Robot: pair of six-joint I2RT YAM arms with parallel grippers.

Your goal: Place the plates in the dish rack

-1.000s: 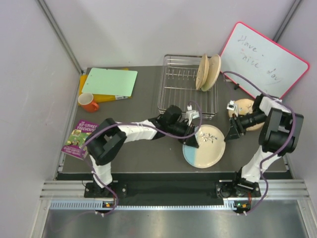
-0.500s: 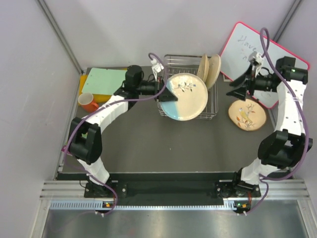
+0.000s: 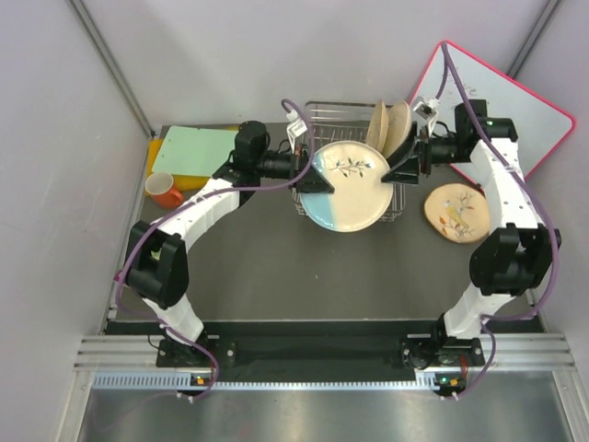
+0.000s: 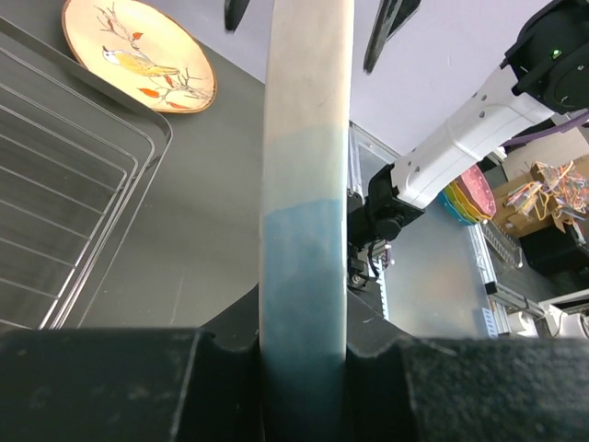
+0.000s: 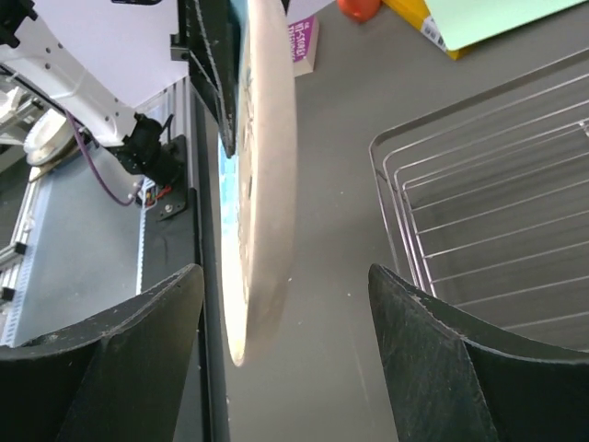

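A: Chrome first: where is the dish rack (image 3: 331,124)?
B: At 12 o'clock on the table (image 3: 258,267), seen from above. In it, two plates (image 3: 386,132) stand on edge at the 1 o'clock corner. One peach plate (image 3: 454,213) lies flat on the table at the rack's 4 o'clock, apart from it.
A: Plate in hand?
B: That's the blue-and-cream plate (image 3: 345,184), up in the air over the rack's 6 o'clock side, face tilted upward. At its 9 o'clock rim the left gripper (image 3: 308,173) pinches it. Wrist view: rim seated between the jaws, blue half nearest.
A: And the right gripper (image 3: 400,166)?
B: At the plate's 2 o'clock rim, claw spread. Its own view shows the plate edge-on between the fingers (image 5: 120,359), gap on both sides, no contact.
A: Step, as you read it?
B: Likely a second grip or hand-over before slotting.
A: Advice?
B: Centre the rim between the right fingers, close gently, and only then ease the left pinch. The glaze is probably slippery, so bite well past the lip. Turn the plate upright, parallel to the standing pair, and lower it straight into a free slot on their 9 o'clock side. A swing toward 1 o'clock could knock them.
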